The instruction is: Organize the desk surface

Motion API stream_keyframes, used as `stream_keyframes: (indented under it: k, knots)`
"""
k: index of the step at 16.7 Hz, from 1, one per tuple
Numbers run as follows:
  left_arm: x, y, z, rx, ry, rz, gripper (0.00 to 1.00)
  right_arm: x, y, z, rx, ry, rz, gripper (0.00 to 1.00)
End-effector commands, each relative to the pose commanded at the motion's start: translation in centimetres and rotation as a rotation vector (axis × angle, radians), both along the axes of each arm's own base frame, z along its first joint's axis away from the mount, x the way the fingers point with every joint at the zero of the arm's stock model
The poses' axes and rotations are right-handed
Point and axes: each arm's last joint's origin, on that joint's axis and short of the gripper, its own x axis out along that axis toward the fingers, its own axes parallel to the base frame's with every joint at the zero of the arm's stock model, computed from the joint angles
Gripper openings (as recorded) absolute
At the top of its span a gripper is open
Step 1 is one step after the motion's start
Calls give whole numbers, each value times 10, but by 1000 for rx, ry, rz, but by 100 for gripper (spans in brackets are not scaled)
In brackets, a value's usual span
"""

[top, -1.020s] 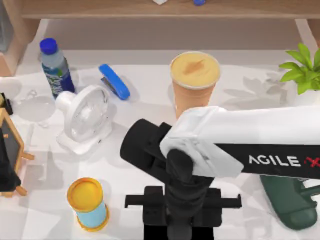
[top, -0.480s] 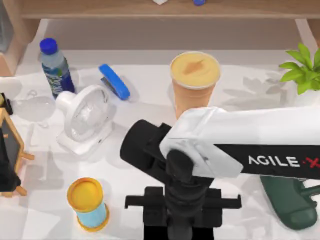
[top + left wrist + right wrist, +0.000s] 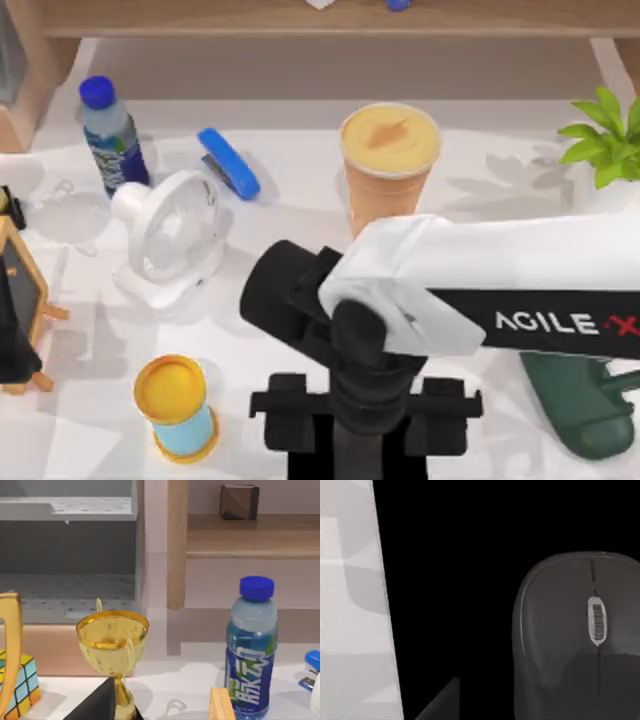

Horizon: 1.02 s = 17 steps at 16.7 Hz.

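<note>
My right gripper (image 3: pixel 365 440) hangs at the near edge of the desk surface (image 3: pixel 290 215), over a black mat (image 3: pixel 450 580). Its wrist view looks down on a dark computer mouse (image 3: pixel 575 635) lying on that mat. I judge I am there to deal with the mouse. My fingers are spread.

Left of the gripper stands a yellow-lidded blue cup (image 3: pixel 178 405). To its right lies a dark green object (image 3: pixel 580 400), partly under my arm. At the far left edge a small wooden easel (image 3: pixel 22 300) stands.

Farther back sit a white desk fan (image 3: pixel 170 235), a blue stapler (image 3: pixel 228 162), a tall orange drink cup (image 3: pixel 388 160) and a water bottle (image 3: pixel 110 135). A potted plant (image 3: pixel 605 135) stands at the right.

My left arm is parked at the left. Its camera faces a gold trophy (image 3: pixel 112 650), a colour cube (image 3: pixel 20 687) and the wooden shelf (image 3: pixel 250 540), probably where clutter belongs.
</note>
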Motion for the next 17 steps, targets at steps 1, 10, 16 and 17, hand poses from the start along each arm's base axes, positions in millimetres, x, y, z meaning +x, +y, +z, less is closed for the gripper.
stream_keyframes:
  k: [1,10,16,17]
  knots:
    - [0,0,0,0,0,0,100,0,0,0,0,0,0,100]
    - [0,0,0,0,0,0,100,3,-2,5,7,-5,-32,100]
    - [0,0,0,0,0,0,100,37,-38,49,82,-47,-501,100]
    - [0,0,0,0,0,0,100,47,-48,58,107,-56,-635,100]
